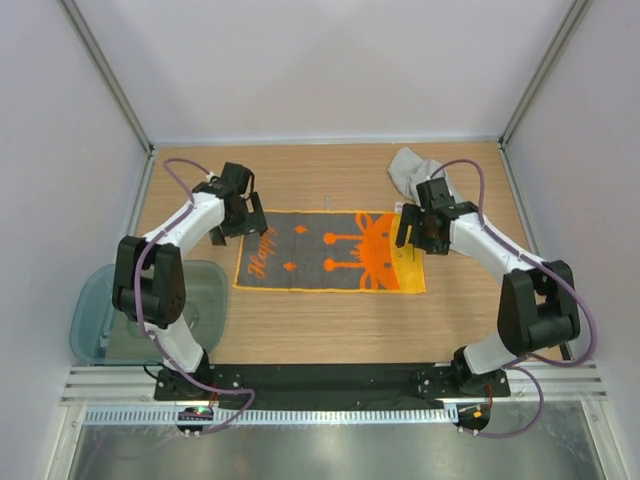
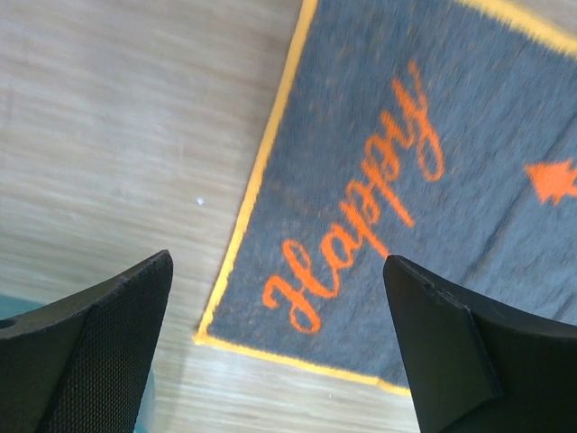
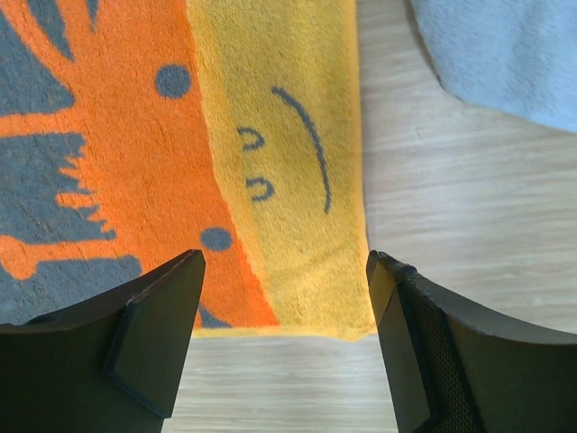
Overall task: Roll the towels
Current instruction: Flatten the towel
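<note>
With the patterned towel (image 1: pixel 320 255) spread flat on the counter (image 1: pixel 330 325) and the grey towel (image 1: pixel 410 170) bunched at far right, my left tool (image 1: pixel 240 222) and right tool (image 1: pixel 420 238) hover over the flat one's ends, fingers apart and empty, so I judge rolling not yet begun; next I'd pinch one short edge.

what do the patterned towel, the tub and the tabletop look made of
Patterned towel: soft terry-like cloth, matte; fuzzy pile in the wrist views. Tub: likely translucent teal plastic, smooth; the surface beneath shows through. Tabletop: wood or laminate, matte, visible grain.
</note>
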### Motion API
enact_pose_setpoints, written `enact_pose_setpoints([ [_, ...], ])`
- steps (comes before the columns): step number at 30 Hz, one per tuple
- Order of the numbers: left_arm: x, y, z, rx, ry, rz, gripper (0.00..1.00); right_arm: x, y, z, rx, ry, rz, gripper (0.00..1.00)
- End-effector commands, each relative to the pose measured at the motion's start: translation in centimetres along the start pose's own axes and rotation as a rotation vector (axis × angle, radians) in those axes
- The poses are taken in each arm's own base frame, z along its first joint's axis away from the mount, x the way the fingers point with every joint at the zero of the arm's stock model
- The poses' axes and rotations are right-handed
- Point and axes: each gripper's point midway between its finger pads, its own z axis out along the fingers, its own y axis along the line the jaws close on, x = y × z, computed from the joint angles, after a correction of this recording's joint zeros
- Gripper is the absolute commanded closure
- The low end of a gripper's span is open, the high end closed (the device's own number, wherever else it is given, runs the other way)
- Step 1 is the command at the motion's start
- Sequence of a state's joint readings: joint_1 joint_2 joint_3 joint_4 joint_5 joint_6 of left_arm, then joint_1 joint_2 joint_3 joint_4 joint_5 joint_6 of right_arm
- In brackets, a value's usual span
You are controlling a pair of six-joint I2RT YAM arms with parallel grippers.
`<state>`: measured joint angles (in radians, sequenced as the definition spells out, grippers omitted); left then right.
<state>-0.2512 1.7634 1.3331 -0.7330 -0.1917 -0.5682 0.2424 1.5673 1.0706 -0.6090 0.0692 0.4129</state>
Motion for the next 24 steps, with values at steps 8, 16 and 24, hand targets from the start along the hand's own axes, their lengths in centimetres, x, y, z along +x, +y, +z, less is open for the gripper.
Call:
enact_pose_setpoints([
  [8,8.8,-0.8,-0.8,0.089,0.17,-0.083,0.19,1.3,0.3,-4.5,-0.072,-0.114,0.069,0.19],
  [16,10.6,2.4,0.1,-0.029,0.164,-0.081,0.25,3.4,0.5,-5.5,-0.121,-0.1,0.051,0.19],
  [24,10.5,5.5,0.1,-0.102,0.148,-0.131,0.26,4.2,0.9,-6.1,-0.145,-0.091,0.034,0.19],
])
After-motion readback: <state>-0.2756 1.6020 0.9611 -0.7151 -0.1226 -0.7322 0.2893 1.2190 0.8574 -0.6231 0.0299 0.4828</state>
